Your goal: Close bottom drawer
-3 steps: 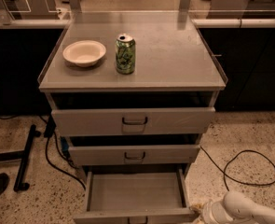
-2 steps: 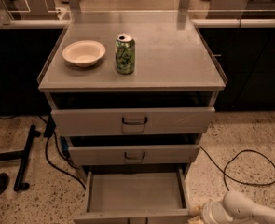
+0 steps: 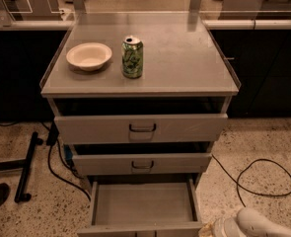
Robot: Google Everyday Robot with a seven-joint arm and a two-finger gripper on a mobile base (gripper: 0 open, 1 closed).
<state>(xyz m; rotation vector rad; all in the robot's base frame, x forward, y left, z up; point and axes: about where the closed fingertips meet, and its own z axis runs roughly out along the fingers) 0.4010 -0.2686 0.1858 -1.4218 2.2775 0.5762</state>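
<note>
Speckled floor, grey cabinet (image 3: 184, 58) with bowl (image 3: 89, 56) and can (image 3: 132, 57) on top. Bottom drawer (image 3: 142, 204) pulled out, near centre; gripper (image 3: 215, 229) low at its near right corner, presumably to push; jaws shut.

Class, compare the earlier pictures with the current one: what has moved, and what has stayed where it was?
The gripper has moved slightly down. The gripper stays low beside the front right corner of the bottom drawer, which remains pulled out with its tray bare. The bowl and green can on top, the top drawer and the middle drawer are unchanged.
</note>
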